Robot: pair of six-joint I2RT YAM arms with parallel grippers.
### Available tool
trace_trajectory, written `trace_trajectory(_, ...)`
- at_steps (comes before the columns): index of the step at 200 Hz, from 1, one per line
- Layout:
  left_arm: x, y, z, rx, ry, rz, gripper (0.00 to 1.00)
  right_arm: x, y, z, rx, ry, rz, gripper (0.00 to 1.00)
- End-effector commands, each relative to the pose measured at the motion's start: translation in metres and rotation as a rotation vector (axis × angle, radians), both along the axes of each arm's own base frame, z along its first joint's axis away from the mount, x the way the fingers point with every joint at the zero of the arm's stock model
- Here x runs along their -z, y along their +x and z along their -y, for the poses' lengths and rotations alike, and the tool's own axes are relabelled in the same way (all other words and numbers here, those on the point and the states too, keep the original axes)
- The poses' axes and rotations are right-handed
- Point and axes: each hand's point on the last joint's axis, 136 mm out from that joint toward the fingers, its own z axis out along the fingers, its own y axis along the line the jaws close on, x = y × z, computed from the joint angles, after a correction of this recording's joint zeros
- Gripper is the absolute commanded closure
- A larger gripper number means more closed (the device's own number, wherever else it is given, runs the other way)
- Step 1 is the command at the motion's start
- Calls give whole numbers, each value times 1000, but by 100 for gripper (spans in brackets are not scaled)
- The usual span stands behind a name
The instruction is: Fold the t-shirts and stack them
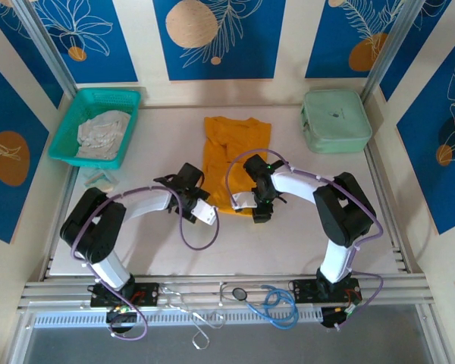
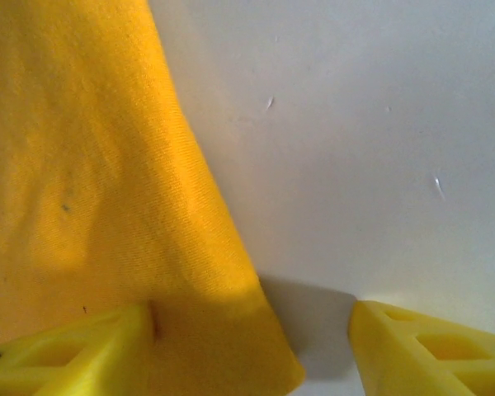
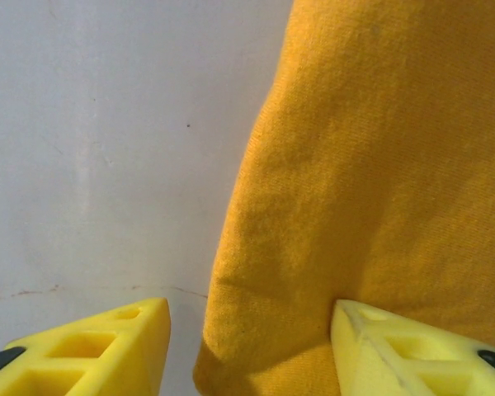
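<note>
- The table is lit brightly and evenly from above.
- A soft grey shadow is cast beside the mustard-orange t-shirt in the left wrist view.
- The cloth weave is rendered sharply close up.

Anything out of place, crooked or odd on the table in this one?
Only small things. The mustard-orange t-shirt lies folded into a strip, its far end rumpled and uneven. A small pale object sits loose on the table just outside the teal basket, which holds the whitish-grey garment.
</note>
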Motion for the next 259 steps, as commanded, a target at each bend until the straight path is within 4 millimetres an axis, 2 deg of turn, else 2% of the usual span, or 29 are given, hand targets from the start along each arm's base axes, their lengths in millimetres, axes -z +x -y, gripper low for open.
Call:
trace_trajectory(1, 13, 4, -7, 5, 59, -32, 38, 2, 0, -4, -13, 15, -24, 48)
trace_trajectory(45, 31, 33, -6, -33, 164, -68, 52, 7, -2, -5, -12, 4, -54, 57)
trace_trajectory(73, 40, 43, -3, -42, 176, -63, 55, 8, -1, -4, -9, 8, -61, 63)
trace_trajectory(87, 45, 47, -3, -46, 182, -50, 58, 8, -1, -5, -6, 11, -65, 71)
trace_trajectory(102, 48, 52, -3, -56, 177, -27, 72, 10, -1, -4, -4, 7, -72, 81)
trace_trajectory(120, 49, 54, -3, -68, 169, -12, 81, 13, -3, -3, -1, -3, -83, 93)
trace_trajectory(132, 48, 54, -4, -78, 164, 0, 88, 13, -5, -2, -2, -8, -90, 98)
trace_trajectory(141, 45, 54, -5, -86, 164, 7, 100, 12, -7, -1, -1, -10, -92, 100)
trace_trajectory(144, 44, 54, -6, -89, 164, 10, 100, 12, -8, -1, -2, -9, -92, 100)
trace_trajectory(165, 34, 49, -10, -103, 156, 22, 100, 5, -13, 0, 8, 2, -85, 100)
trace_trajectory(208, -10, 25, -11, -141, 84, 47, 100, -24, -30, 5, 49, 44, -34, 100)
trace_trajectory(232, -31, 1, -11, -152, 81, 63, 100, -40, -51, 6, 57, 64, -6, 100)
trace_trajectory(259, -59, -35, -6, -128, 53, 86, 100, -57, -78, 8, 64, 70, 21, 100)
